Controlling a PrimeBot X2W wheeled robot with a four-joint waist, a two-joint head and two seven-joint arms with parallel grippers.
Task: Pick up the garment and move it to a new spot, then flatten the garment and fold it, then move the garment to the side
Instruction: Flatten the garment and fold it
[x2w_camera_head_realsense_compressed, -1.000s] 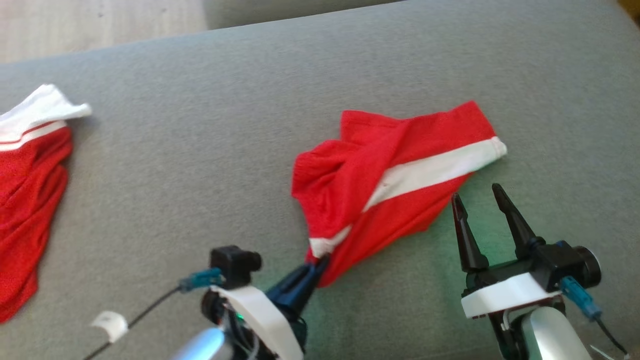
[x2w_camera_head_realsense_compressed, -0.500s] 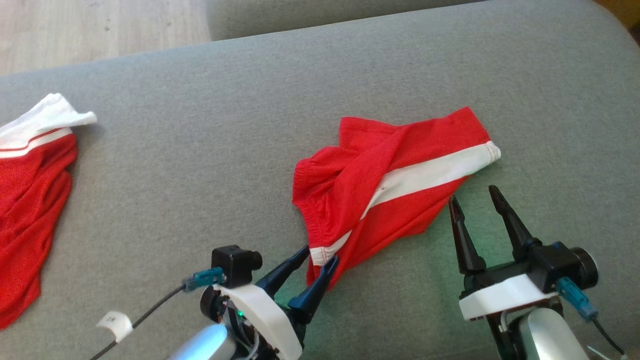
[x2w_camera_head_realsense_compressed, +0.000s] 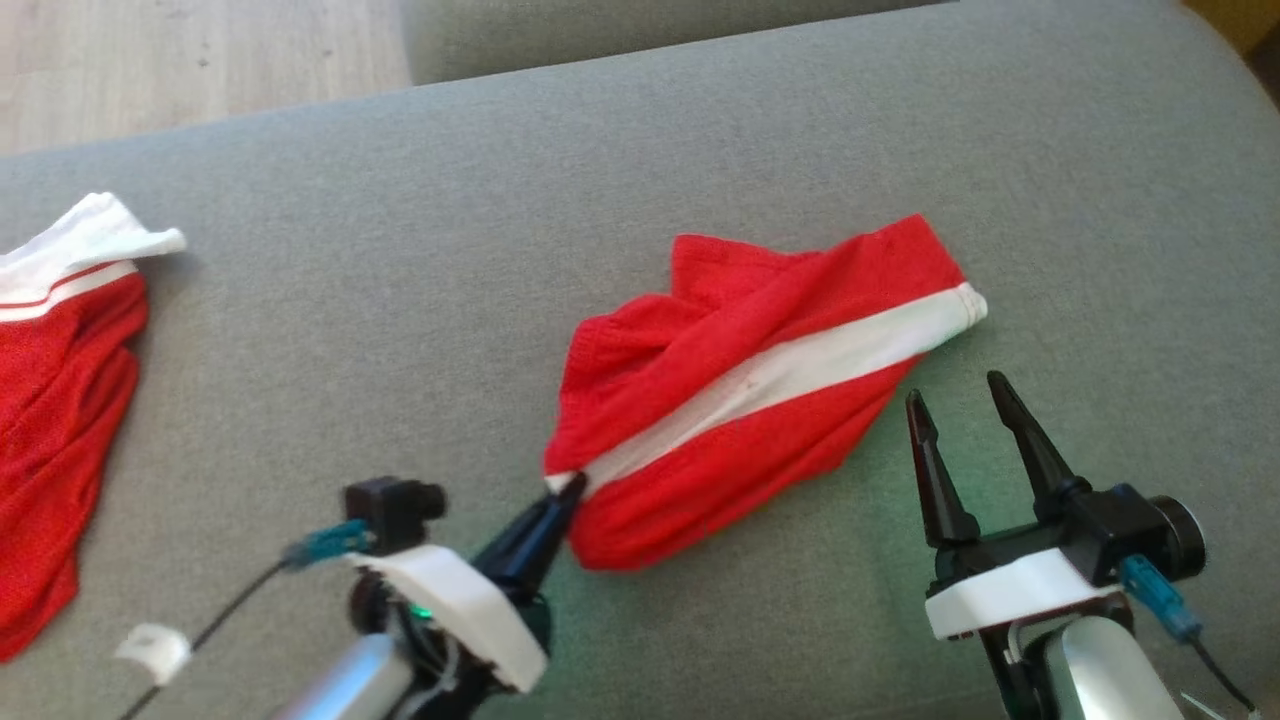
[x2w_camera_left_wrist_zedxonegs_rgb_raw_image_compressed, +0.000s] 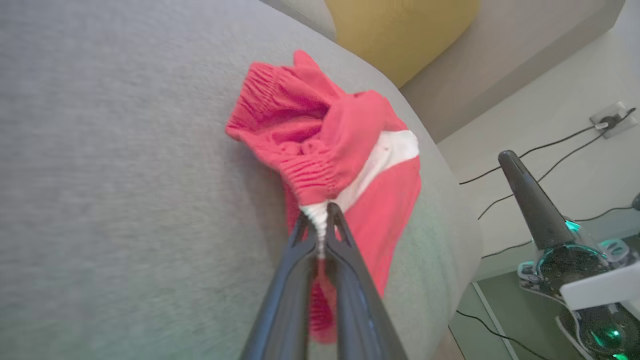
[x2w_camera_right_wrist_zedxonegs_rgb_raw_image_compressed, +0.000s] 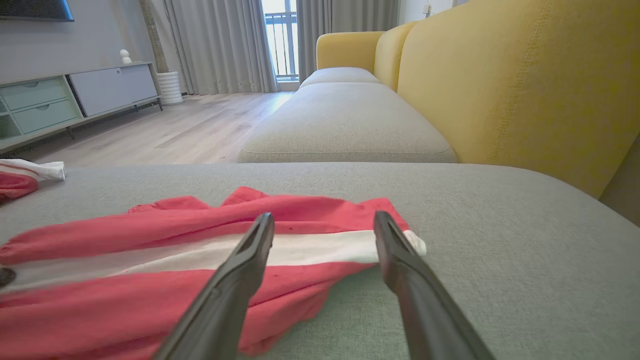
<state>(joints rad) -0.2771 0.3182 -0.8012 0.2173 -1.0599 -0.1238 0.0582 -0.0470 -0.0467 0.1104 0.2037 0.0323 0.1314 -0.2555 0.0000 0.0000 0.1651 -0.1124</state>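
- My left gripper (x2w_camera_head_realsense_compressed: 568, 487) pinches the waistband corner of the red shorts (x2w_camera_head_realsense_compressed: 740, 400).
- My right gripper (x2w_camera_head_realsense_compressed: 960, 395) has its fingers spread; flattening probably needs it gripping the hem next.

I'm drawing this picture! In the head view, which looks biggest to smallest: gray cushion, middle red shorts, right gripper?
1. gray cushion
2. red shorts
3. right gripper, looking bigger because it is nearer the camera

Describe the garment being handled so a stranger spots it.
On the grey couch, look mid-cushion. It's the red shorts with a broad white stripe, pinched by the left gripper; the other red garment lies untouched at far left.
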